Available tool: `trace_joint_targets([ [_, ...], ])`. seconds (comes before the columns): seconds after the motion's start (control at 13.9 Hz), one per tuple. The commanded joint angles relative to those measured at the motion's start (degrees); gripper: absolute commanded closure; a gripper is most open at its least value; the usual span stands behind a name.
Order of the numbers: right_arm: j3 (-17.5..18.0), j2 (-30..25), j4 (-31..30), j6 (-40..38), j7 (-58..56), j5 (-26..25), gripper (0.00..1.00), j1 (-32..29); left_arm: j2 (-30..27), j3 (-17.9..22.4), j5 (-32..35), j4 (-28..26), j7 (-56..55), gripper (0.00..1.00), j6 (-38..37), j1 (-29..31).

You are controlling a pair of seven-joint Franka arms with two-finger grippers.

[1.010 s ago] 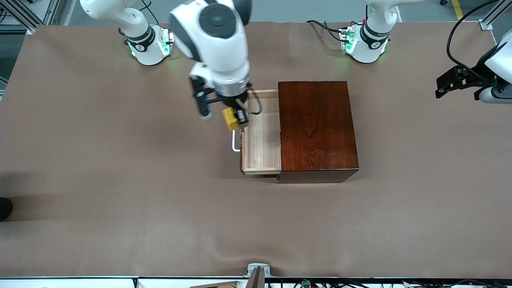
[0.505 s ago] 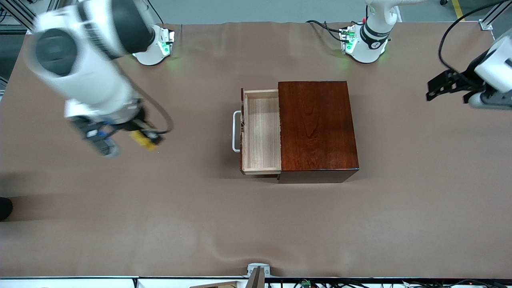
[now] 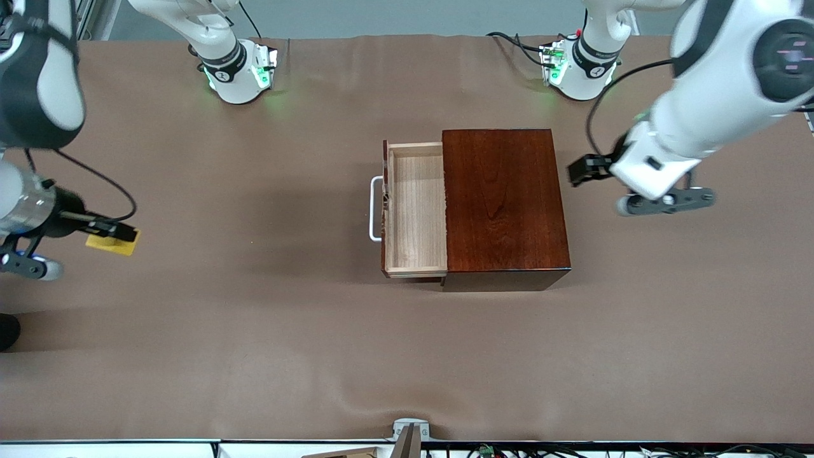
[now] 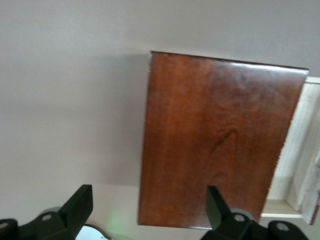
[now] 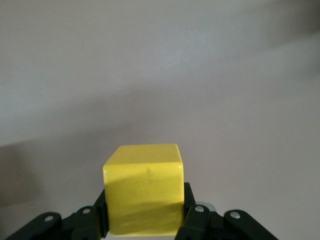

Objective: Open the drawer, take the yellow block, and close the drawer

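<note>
Bright yellow plain-faced cube [image 5: 143,187]; glossy reddish-brown wooden box [image 3: 502,200]; pale wood drawer tray [image 3: 416,210] with white U-shaped bar handle [image 3: 375,208]; matte brown table [image 3: 254,331].

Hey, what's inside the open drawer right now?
The drawer shows only its bare light-wood bottom; nothing lies in the part pulled out. The part under the wooden box is covered, so that stays unseen.

Left claw [image 4: 147,212] spread above wooden box [image 4: 215,145] — drawer [image 4: 297,150] out.
</note>
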Motion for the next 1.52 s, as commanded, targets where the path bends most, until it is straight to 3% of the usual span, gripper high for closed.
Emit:
trace_joint_targets([
  [0.0, 1.5, -2.7, -13.6, 12.3, -12.8, 0.3, 1.00, -5.5, 4.2, 0.2, -0.1, 4.6, -8.3, 0.00, 0.4, -4.7],
  [0.22, 1.6, -1.9, -26.3, 31.0, -16.0, 0.4, 1.00, -7.5, 6.9, 0.2, -0.1, 5.8, -19.9, 0.00, 3.4, -10.2],
  [0.36, 1.6, 0.6, -31.1, 40.1, -15.7, 0.4, 1.00, -7.6, 8.0, 0.2, 0.0, 5.8, -27.4, 0.00, 4.3, -13.9],
  [0.65, 1.7, 7.6, -31.3, 46.9, -16.0, 2.7, 1.00, -6.5, 11.4, 0.3, 0.0, 6.0, -40.8, 0.00, 8.8, -19.5],
  [1.01, 1.8, 11.6, -30.8, 46.6, -15.5, 2.7, 1.00, -5.9, 14.2, 0.5, 0.0, 6.1, -58.8, 0.00, 17.3, -24.7],
  [1.08, 1.8, 11.9, -30.8, 46.5, -15.0, 2.7, 0.93, -6.0, 14.8, 0.6, 0.0, 6.1, -62.6, 0.00, 18.3, -25.6],
  [1.15, 1.8, 12.1, -30.8, 46.3, -14.3, 2.7, 0.79, -6.0, 15.5, 0.7, 0.0, 6.1, -66.4, 0.00, 19.7, -26.5],
  [1.23, 1.8, 12.1, -30.7, 46.3, -11.4, 2.7, 0.46, -5.7, 16.2, 0.8, 0.0, 6.1, -70.4, 0.00, 21.0, -27.5],
  [1.3, 1.8, 12.1, -30.1, 46.1, -7.5, 2.7, 0.00, -5.0, 16.9, 1.0, 0.1, 6.1, -74.9, 0.00, 22.0, -28.6],
  [1.44, 1.7, 12.0, -28.7, 42.4, -5.5, 2.6, 0.00, -3.8, 18.1, 1.0, 0.6, 6.2, -82.0, 0.00, 23.1, -30.1],
])
